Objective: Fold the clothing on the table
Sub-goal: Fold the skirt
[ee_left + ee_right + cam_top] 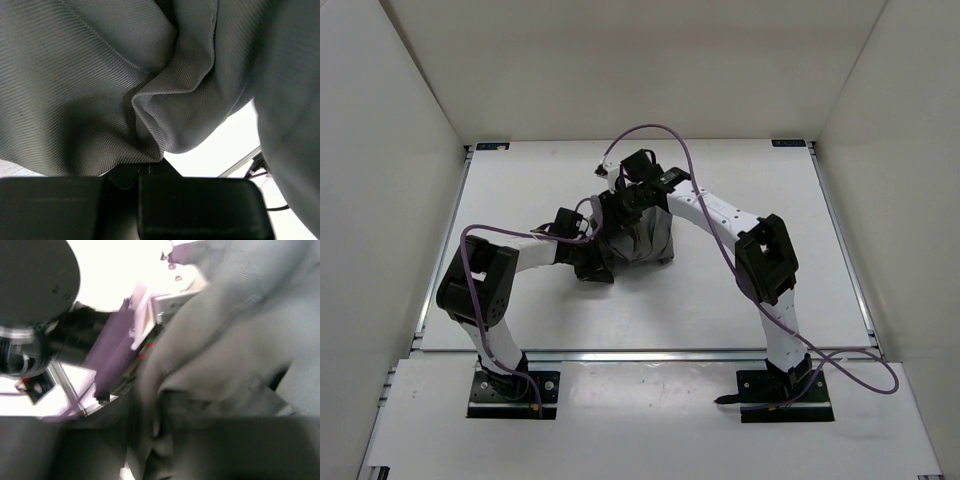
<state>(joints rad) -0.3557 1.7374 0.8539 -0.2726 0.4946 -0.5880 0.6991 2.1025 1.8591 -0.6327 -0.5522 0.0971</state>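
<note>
Your left gripper (594, 262) is clenched on the grey clothing (646, 240), which is bunched mid-way across the table (740, 300), just to its right; the right gripper (626, 200) meets the clothing's far edge, grip too blurred to tell

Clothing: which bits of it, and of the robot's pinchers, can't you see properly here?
Top external view: the clothing is small, and the left gripper and right gripper cover parts of it, so its outline is hidden.
Left wrist view: the clothing fills the picture and runs off the edges; only a sliver of table shows.
Right wrist view: blurred, so whether the right gripper is open or shut cannot be told.
</note>
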